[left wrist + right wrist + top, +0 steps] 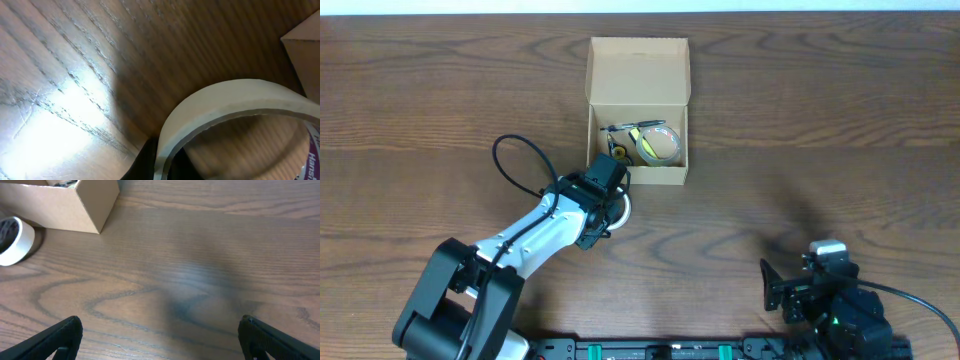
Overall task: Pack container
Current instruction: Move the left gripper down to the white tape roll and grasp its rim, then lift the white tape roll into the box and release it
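One roll pinched, box waiting.
Left gripper (162,164) is clamped across the wall of the white tape roll (225,97) (a finger either side, a sound hold for lifting, I'd say), just beside the container (660,177), which sits mid-table with its lid back. Right gripper (160,340) hangs wide open, idle.
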You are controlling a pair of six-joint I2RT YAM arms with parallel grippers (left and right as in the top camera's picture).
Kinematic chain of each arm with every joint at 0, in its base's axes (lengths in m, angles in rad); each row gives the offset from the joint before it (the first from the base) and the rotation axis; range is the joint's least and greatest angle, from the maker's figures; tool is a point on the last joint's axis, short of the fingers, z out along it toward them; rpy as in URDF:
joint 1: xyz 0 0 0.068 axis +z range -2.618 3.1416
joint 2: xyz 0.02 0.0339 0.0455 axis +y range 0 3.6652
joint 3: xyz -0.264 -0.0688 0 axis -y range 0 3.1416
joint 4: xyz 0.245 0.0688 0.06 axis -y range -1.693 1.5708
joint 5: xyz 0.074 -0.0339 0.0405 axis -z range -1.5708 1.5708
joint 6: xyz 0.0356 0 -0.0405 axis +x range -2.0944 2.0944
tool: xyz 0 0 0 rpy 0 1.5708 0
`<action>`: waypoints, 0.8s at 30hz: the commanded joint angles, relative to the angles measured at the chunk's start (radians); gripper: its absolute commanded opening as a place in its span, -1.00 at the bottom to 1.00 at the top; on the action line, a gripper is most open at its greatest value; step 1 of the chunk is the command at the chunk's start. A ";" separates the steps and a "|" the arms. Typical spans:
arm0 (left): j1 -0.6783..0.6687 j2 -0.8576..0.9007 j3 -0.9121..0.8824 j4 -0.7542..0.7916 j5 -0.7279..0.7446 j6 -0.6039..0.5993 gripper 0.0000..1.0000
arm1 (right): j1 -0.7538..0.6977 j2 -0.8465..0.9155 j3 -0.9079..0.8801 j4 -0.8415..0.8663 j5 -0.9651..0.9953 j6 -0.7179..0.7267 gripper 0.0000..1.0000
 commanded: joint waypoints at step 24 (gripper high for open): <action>0.001 -0.414 0.185 -0.480 -0.158 0.397 -0.89 | -0.009 -0.004 -0.005 0.002 0.010 -0.015 0.99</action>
